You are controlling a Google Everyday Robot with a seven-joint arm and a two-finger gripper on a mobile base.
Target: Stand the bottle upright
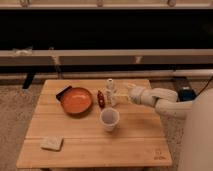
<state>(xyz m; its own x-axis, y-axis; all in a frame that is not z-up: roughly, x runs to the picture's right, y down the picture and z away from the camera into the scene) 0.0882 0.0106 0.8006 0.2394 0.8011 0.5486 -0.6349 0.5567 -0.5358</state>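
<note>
Whitish translucent plastic bottle [110, 92], narrow-necked with a white cap and a pale label, stands upright on the light wooden slatted table [90, 142], toward the table's far edge and near its middle. Just beside it on the right is the pale two-finger gripper [122, 95], reaching in from the white arm [162, 100] that comes from the right side; whether its fingers are spread, pressed together or pinching the bottle I cannot tell. To the left of the bottle lies a small dark red object [100, 98], and further left sits a round orange bowl [76, 100] with a dark flat item [62, 93] tucked at its far left edge. A white cup [109, 119] stands upright nearer the camera, in front of the bottle. A pale square sponge [52, 143] lies at the table's near left corner.
</note>
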